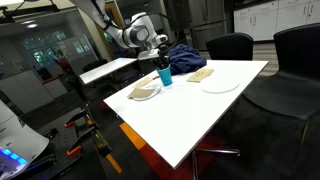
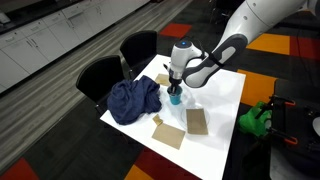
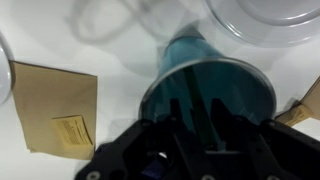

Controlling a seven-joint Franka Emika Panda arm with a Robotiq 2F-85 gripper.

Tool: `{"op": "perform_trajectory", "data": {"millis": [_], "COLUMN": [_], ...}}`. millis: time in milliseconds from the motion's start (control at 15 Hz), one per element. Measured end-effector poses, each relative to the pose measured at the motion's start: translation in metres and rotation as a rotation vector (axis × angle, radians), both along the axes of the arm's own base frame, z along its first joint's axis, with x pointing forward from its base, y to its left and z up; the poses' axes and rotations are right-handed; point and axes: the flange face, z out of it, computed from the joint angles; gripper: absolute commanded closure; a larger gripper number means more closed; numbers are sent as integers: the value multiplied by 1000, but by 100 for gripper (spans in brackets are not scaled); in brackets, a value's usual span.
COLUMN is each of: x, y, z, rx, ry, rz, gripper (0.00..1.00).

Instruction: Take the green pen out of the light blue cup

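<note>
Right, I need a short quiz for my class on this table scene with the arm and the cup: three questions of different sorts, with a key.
1. True or false: the pincer hangs directly over the blue cup.
2. What lies on the white table beside the cup? A) a laptop B) a dark blue cloth C) a book
3. Fill in: ____ black chairs stand at the table.

Key: 1 true; 2 B; 3 two.
</note>
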Motion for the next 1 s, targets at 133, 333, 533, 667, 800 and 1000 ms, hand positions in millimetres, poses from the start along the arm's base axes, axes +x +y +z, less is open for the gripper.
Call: {"op": "perform_trajectory", "data": {"millis": [133, 333, 533, 667, 800, 1000], "x": [1, 3, 4, 4, 6, 9], "y": [0, 1, 2, 2, 3, 5], "z": [-4, -7, -6, -4, 2, 20], "rx": [1, 3, 1, 1, -2, -5], "ry": [2, 2, -1, -5, -13, -39], "rz": [2, 6, 20, 24, 28, 34], "gripper": [89, 100, 97, 97, 97, 97]}}
